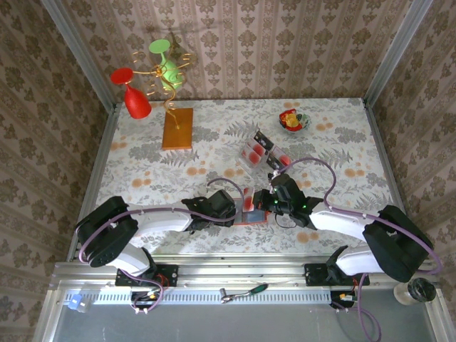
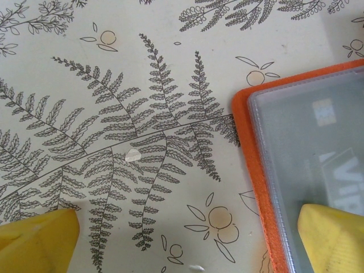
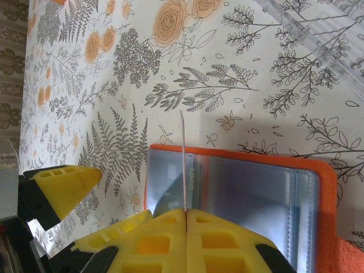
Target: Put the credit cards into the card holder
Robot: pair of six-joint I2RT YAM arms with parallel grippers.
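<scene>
Credit card (image 3: 183, 159) edge-on, pointing straight out from right fingers (image 3: 227, 239)

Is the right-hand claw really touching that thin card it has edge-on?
Touching. The right wrist view shows the right gripper shut on the credit card, its thin edge pinched in the seam where the yellow jaws meet.
</scene>
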